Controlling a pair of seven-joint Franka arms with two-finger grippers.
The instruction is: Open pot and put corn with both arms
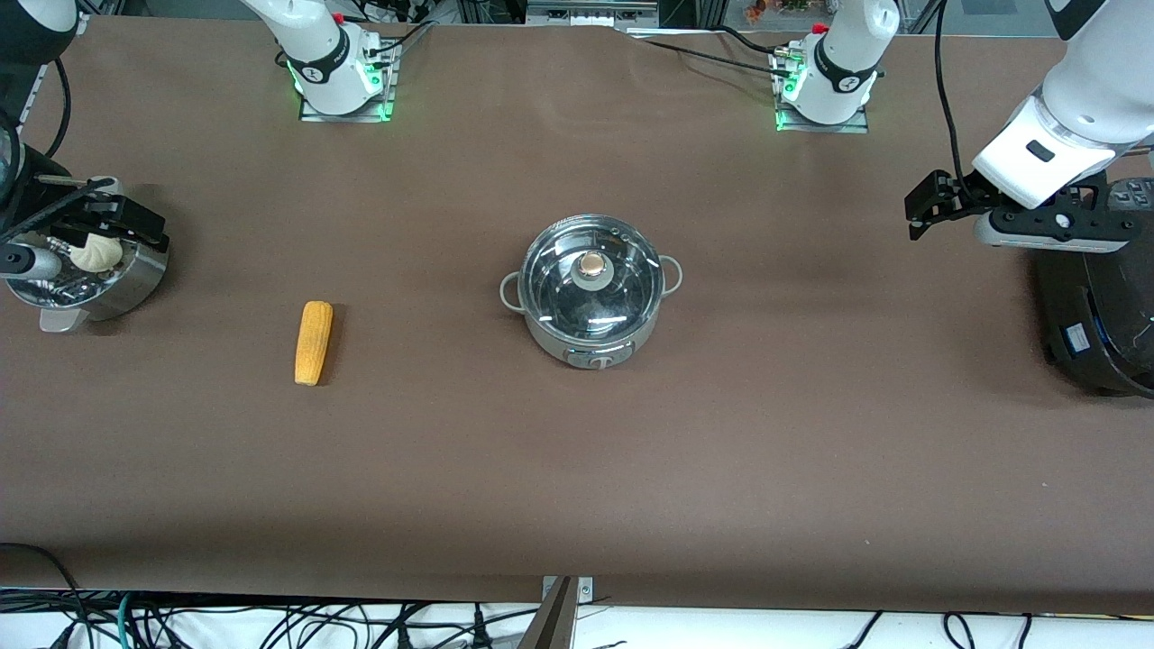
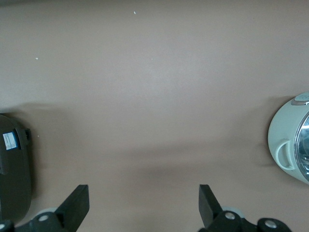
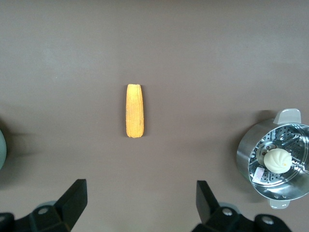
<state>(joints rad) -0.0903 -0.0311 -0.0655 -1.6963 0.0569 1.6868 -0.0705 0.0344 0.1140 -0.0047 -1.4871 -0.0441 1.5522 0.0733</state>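
Right gripper point(image 1: 135, 225) up over steamer point(image 1: 126, 279) with bun point(image 1: 96, 253), fingers apart, holding nothing. Corn point(image 1: 314, 342) flat on table point(image 1: 577, 469). Pot point(image 1: 590, 293) mid-table, lid point(image 1: 590, 279) on. Left gripper point(image 1: 929, 205) up beside black cooker point(image 1: 1095, 324), fingers apart, holding nothing.

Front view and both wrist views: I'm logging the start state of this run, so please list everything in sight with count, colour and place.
pot: one, pale mint-white, middle of the table, glass lid with tan knob still on.
corn: one, yellow-orange, lying on the table between the pot and the steamer basket, slightly nearer the front camera than both.
steamer basket: one, perforated steel, at the right arm's end of the table.
bun: one, pale, in the steamer basket.
cooker: one, black, at the left arm's end of the table.
table: one, brown cover.
left hand: one, black, open, up over the table beside the cooker.
right hand: one, black, open, over the steamer basket.
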